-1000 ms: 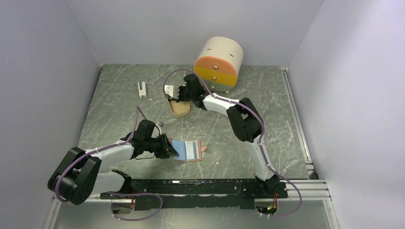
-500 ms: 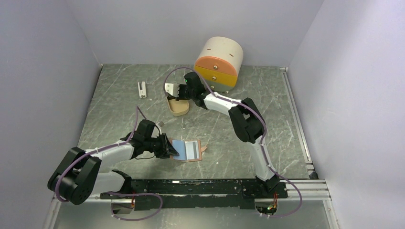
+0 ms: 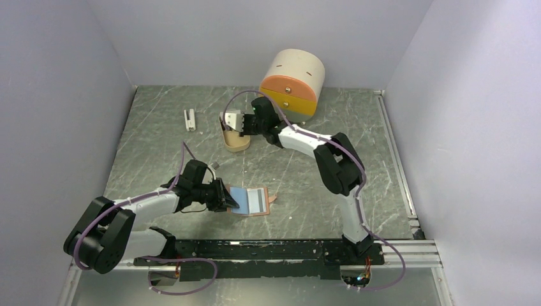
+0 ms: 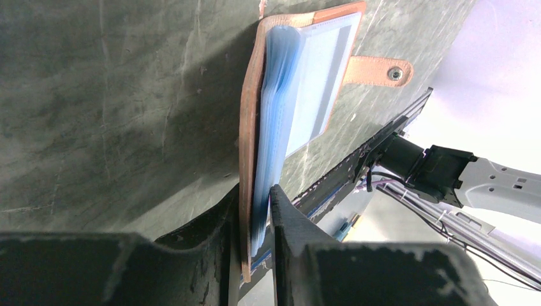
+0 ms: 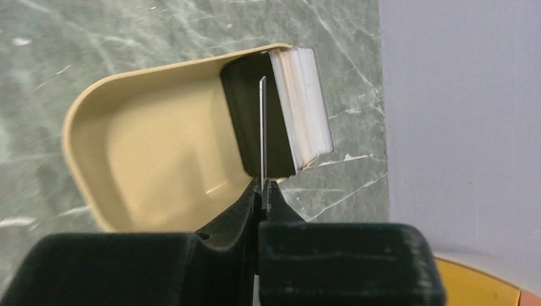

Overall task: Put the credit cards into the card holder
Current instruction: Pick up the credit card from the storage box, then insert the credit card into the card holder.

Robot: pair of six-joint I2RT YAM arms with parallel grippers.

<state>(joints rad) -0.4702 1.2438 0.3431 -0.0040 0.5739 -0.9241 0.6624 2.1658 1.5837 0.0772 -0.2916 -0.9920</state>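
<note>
ROBOT CELL: A grey-green marbled tabletop sits between pale lavender walls on three sides. A metal rail runs down its right edge, and a black mounting bar crosses the bottom of the frame.

At lower centre the left gripper is clamped narrowly on the left edge of the salmon-pink card holder. The holder is open on the surface, with its clear pockets showing and its snap tab pointing right.

Above centre, the right gripper is pinched tight on a single credit card. The card is held edge-on at the beige oval tray, just in front of a stack of cards leaning in the tray's end.

A small white block stands at upper left, and a round drawer box stands by the back wall. Bare tabletop lies between the two grippers. The widest stretch is at right, from the right arm to the rail.
</note>
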